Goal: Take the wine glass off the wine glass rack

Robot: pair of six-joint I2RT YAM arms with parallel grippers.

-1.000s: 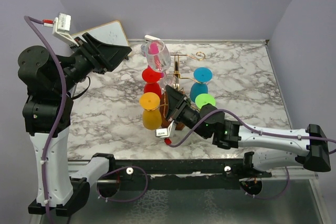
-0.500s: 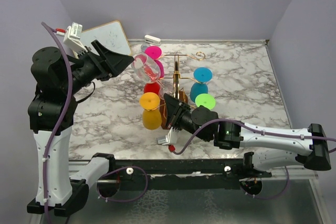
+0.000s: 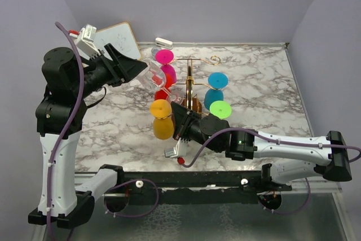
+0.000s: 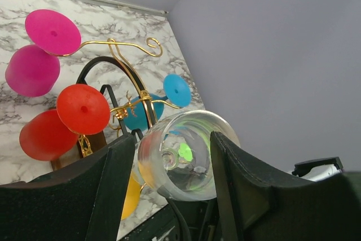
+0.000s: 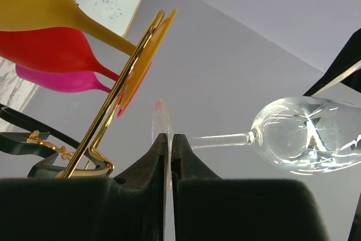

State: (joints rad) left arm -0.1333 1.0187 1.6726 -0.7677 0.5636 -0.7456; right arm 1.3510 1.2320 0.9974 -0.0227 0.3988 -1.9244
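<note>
Lavender walls (image 3: 197, 4) enclosed a marble-patterned table (image 3: 254, 88) in the overhead view. We recorded the wine glass rack (image 3: 190, 83) standing near the table centre. A pink glass (image 3: 168, 73), a red glass (image 3: 161, 95), a yellow glass (image 3: 163, 128), a blue glass (image 3: 216, 80) and a green glass (image 3: 221, 108) were carried on its gold arms. The left gripper (image 3: 141, 70) was raised to the left of the rack and was closing around the clear wine glass's bowl. The wine glass was off the hooks, just beside the pink glass. The right gripper (image 3: 177, 112) sat low at the near side of the rack, beside the yellow glass. A whiteboard (image 3: 119, 38) was at the far left corner.

In the left wrist view, we saw the clear bowl between both fingers (image 4: 113, 179), with its stem pointing away from the camera. The curled gold wire and the pink, red and blue glasses lay beyond the bowl and apart from it.

In the right wrist view, the right fingers (image 5: 146, 184) were closed to a thin slit. The wine glass lay on its side above them, bowl to the right and stem level. Its foot stood edge-on clamped between the fingertips. A gold wire ran to the left of the fingers, with the yellow, red and pink glasses on it.
</note>
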